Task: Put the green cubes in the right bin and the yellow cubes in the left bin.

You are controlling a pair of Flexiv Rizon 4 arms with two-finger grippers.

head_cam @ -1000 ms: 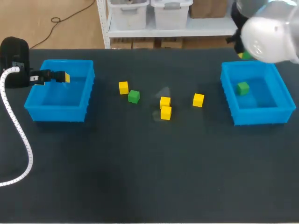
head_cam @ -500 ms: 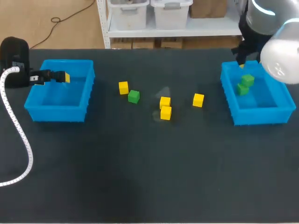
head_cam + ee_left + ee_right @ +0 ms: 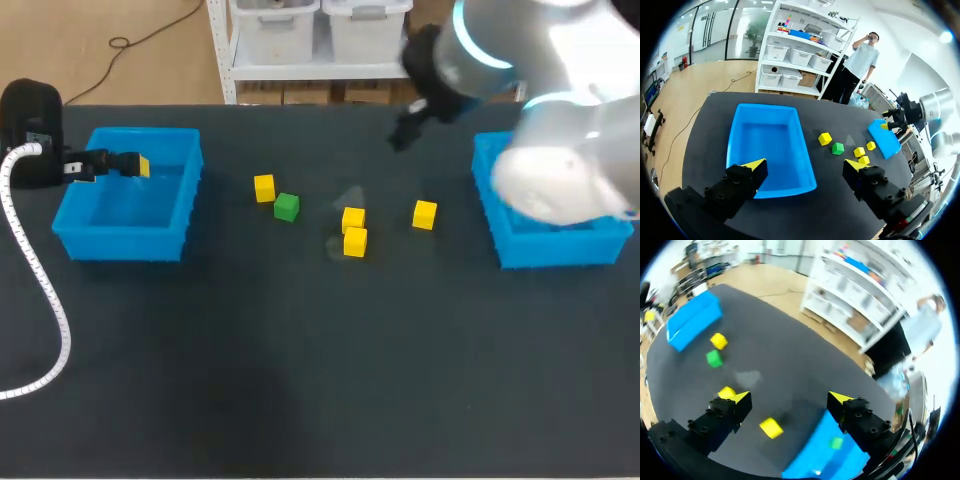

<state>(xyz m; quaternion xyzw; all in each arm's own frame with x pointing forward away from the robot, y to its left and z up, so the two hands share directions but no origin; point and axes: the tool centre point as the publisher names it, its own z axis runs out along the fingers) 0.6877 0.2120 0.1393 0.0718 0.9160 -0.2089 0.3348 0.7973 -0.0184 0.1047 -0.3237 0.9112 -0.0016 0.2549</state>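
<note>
Fig.: my left pincer [image 3: 805,165] & right pincer [image 3: 788,397] spread, empty; 2 green plastic cubes [image 3: 836,442] in blue plastic right bin [image 3: 545,250]; 4 yellow plastic cubes [image 3: 264,187] [image 3: 353,218] [image 3: 355,241] [image 3: 425,214], 1 loose green cube [image 3: 286,207] to go.

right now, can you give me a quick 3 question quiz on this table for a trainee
1. How many yellow cubes lie on the table?
2. The loose green cube lies: A) beside the leftmost yellow cube, B) on top of a yellow cube, C) between two jaws.
3. True or false: the jaws of the right gripper are shut on a cube.

Key
1. Four.
2. A.
3. False: in the right wrist view they stand open with nothing between them.
</note>
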